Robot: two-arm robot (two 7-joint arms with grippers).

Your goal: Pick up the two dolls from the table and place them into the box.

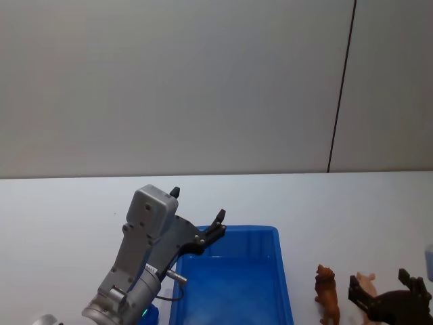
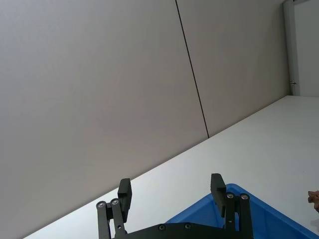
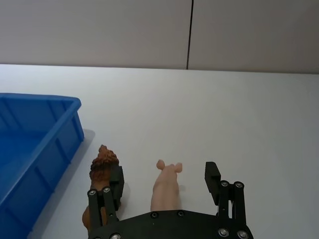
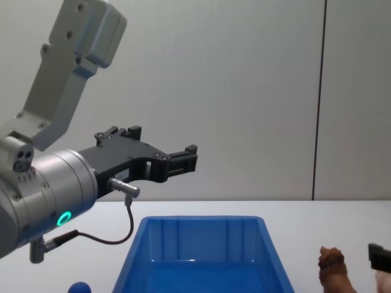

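The pale pink doll (image 3: 166,191) lies on the white table (image 1: 61,203) between the open fingers of my right gripper (image 3: 164,174), which is low over it and not closed on it. The brown shaggy doll (image 3: 103,163) stands just outside one finger, between the pink doll and the blue box (image 3: 35,134). In the head view the brown doll (image 1: 327,292) and pink doll (image 1: 365,278) sit right of the box (image 1: 277,271), with the right gripper (image 1: 380,286) at them. My left gripper (image 1: 197,205) hangs open and holds nothing above the box's rear left corner.
A grey wall with a dark vertical seam (image 1: 342,88) rises behind the table. The box's blue floor (image 4: 201,271) shows nothing lying on it. A small blue knob (image 4: 78,287) sits beside the box under the left arm.
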